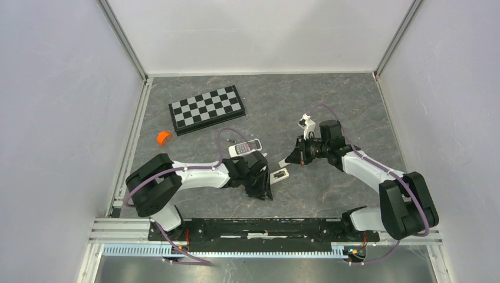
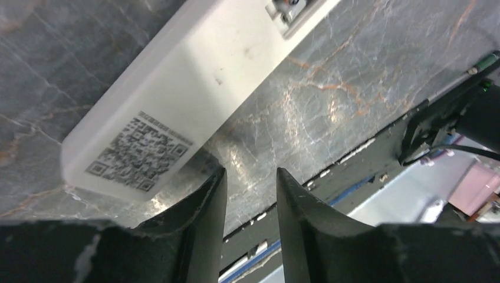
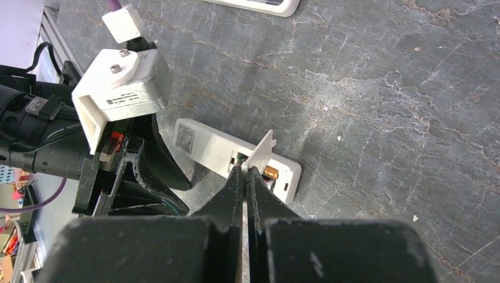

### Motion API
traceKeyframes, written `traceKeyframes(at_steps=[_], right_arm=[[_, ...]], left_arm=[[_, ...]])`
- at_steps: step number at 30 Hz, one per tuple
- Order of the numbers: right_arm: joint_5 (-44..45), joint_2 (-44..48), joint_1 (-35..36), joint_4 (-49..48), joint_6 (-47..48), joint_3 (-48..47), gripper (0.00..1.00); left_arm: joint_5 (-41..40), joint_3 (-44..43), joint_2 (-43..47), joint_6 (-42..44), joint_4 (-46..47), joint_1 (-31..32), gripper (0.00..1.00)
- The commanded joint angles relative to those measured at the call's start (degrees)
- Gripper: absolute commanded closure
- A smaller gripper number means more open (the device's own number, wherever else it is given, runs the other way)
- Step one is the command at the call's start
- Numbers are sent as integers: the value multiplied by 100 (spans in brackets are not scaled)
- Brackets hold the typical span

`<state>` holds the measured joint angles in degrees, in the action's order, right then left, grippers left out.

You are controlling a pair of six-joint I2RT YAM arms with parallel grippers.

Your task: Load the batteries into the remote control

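Observation:
The slim white remote control [image 3: 209, 147] lies back up on the table, its QR label [image 2: 141, 153] facing up. My right gripper [image 3: 244, 169] is shut on a thin white cover flap [image 3: 263, 151] that stands up over the open battery recess. One of the batteries [image 3: 270, 172], with a coppery end, shows inside the recess. My left gripper [image 2: 250, 172] hangs open just off the remote's labelled end, with only bare table between its fingers. From above, the remote [image 1: 280, 174] lies between the left gripper [image 1: 266, 192] and the right gripper [image 1: 289, 159].
A shorter grey-white remote [image 1: 244, 147] with buttons lies behind the left wrist. A folded chessboard [image 1: 206, 109] and a small orange object [image 1: 163, 137] sit at the back left. The arms' base rail [image 1: 265, 227] runs along the near edge.

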<state>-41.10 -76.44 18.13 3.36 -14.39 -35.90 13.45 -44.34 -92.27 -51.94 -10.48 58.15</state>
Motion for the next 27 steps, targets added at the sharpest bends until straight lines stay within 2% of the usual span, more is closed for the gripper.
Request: traceKeyframes(at_steps=[1,3,10,18,23,27], right_arm=[[-115,181,-55,-293,-143,72,100],[-155,221,-61,-366,-195,106,100],[-482,438,-58,-803,-854,545,100],[-636,673,-56,-1313,-1810,1110,100],[-504,551,-62,-1901,-2348,1433,100],[-395,492,-64,-2431,-2738,1637,100]], left_arm=[[-730,-347,-172,398,-638,71,54],[-938,-390,-158,378,-774,71,54],[-722,-318,200,396,-723,69,51],[-703,49,1135,282,-807,-69,33],[-680,439,1388,-76,-539,-456,27],[-454,791,1489,-412,-110,-914,27]])
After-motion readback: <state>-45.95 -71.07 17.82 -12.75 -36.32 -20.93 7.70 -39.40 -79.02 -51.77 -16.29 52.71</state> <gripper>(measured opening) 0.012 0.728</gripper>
